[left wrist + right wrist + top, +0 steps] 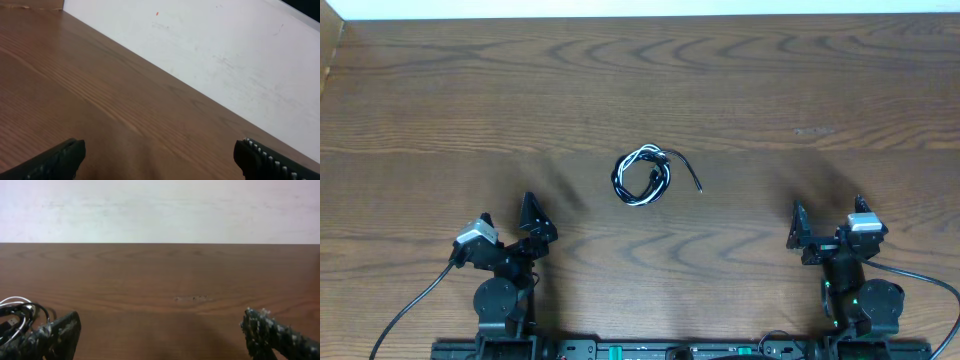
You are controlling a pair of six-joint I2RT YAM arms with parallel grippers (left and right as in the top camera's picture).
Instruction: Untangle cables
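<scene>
Nearest the lens in the left wrist view: the left gripper [160,159], two dark fingers [57,159] at the bottom corners of the frame, spread as wide as can be, holding nothing, only bare wood between them. Much the same in the right wrist view for the right gripper [160,332]: speckled, worn-looking fingers [272,332] set far apart, gripping nothing.

Cables [620,183] lying flat on the brown table [740,90], gathered into one small, roughly round coil. White and black strands wound together around the ring, several turns thick, crossing over and under one another. Impossible to tell how many separate cords. Middle of the ring mostly open, wood showing through. One thin black tail [690,174] escaping from the coil's upper right side and trailing down and to the right onto the wood, its end lying free.

Seen from overhead, left gripper [508,212] well apart from the coil, to its near left; right gripper [828,210] well apart from the coil, to its near right. Neither touching it.

From the right wrist, cables [22,311] glimpsed at the lower left edge, just beyond the left-hand finger: a white loop arching over black loops, partly cut off by the frame.

White wall [640,8] beyond the coil, along the table's far edge. Thick black wires [405,315] curving away from the arm bases on the near side of the coil, well apart from it.
</scene>
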